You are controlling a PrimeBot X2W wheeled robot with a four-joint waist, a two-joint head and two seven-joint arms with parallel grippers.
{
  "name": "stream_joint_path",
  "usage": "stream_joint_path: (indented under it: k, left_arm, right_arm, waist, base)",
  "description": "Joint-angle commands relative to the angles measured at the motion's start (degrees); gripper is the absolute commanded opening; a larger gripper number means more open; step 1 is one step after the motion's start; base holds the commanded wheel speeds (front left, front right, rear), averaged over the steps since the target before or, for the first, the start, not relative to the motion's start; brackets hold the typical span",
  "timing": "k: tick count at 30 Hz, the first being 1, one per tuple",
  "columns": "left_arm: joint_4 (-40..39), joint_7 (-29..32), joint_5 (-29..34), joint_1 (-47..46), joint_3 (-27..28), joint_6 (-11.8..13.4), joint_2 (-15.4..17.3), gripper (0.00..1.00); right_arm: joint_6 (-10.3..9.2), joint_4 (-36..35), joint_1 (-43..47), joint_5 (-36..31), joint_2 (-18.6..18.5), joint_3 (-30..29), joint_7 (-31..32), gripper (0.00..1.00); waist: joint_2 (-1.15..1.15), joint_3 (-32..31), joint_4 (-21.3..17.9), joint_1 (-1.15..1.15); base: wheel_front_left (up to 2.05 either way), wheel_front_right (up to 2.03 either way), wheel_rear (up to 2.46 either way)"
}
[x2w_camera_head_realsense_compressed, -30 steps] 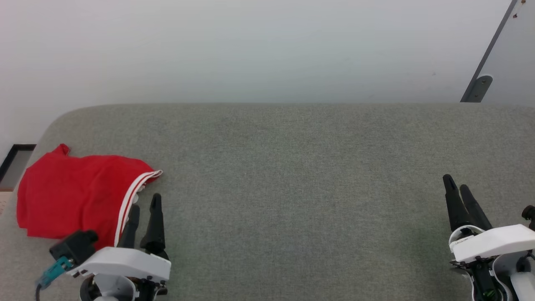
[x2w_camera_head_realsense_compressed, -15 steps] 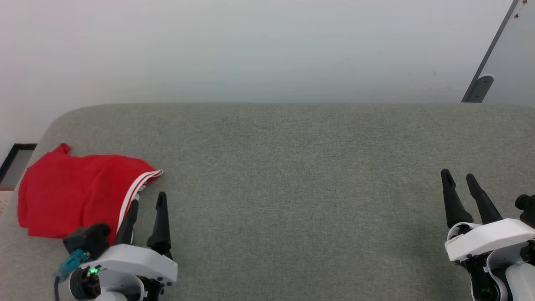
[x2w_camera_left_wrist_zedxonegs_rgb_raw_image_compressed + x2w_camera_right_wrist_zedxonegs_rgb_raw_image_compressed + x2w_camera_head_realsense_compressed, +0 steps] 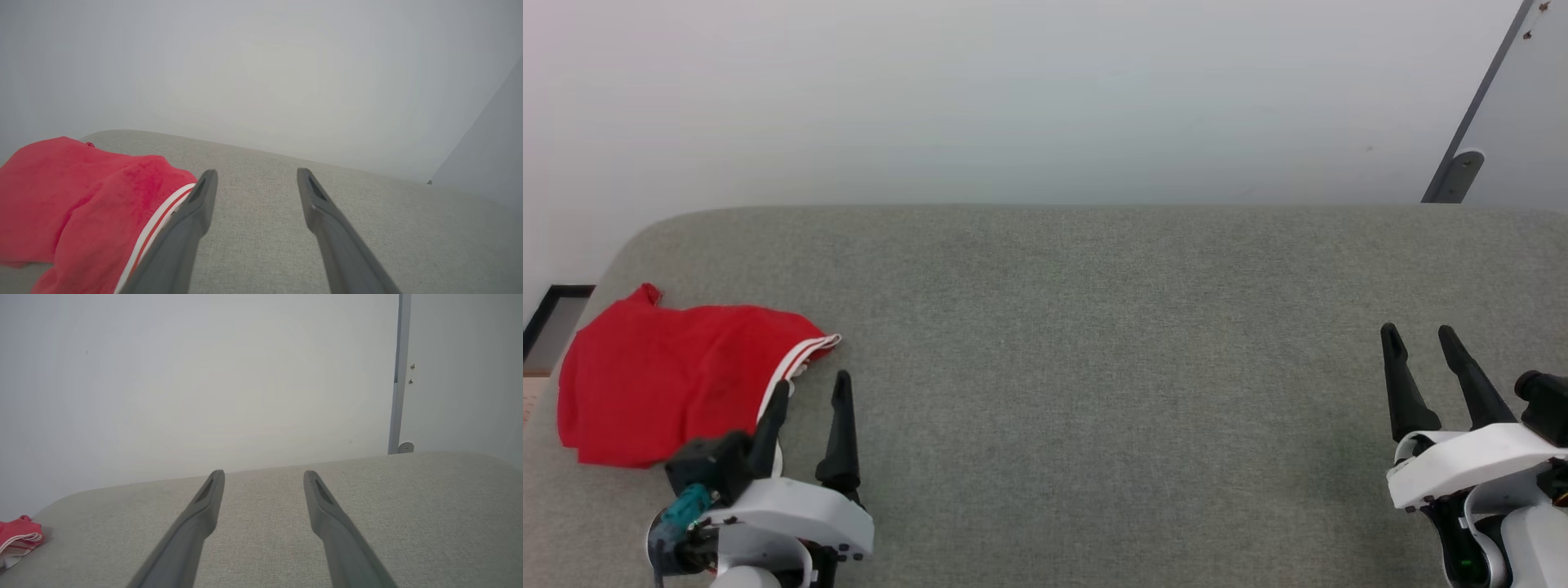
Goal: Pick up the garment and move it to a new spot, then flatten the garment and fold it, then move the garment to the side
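The garment lies folded in a red bundle at the left end of the grey table, its red-and-white striped trim along the right edge. In the left wrist view the garment sits just left of my left finger. My left gripper is open beside the trim, holding nothing. My left gripper shows bare tabletop between its fingers. At the lower right, my right gripper is open and empty, far from the garment. Bare table lies between the fingers of my right gripper.
A white wall runs behind the table's far edge. A grey panel with a metal bracket stands at the back right. A dark-framed opening shows beyond the table's left end.
My left gripper has turned slightly but stayed beside the garment's trim. The right gripper has turned so its two fingers show spread apart. The garment has not moved.
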Motion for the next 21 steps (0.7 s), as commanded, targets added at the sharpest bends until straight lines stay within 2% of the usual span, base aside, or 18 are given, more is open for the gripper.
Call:
stream_joint_path:
  k: [1,21]
  left_arm:
    - [-0.6,-0.5,1.6,-0.7,-0.1,0.2,0.4,1.0]
    - [2.5,-3.1,9.9,-0.6,-0.5,0.3,1.2,1.0]
  right_arm:
    - [-0.05,-0.3,-1.4,-1.6,-0.1,-0.3,-0.6,1.0]
    - [-0.06,0.5,-1.5,-8.2,-0.3,-0.4,-3.1,1.0]
  waist:
    - [0.0,0.0,0.0,0.0]
    - [0.0,-0.6,-0.3,0.0]
  base:
    - [0.0,0.0,0.0]
    - [0.0,0.0,0.0]
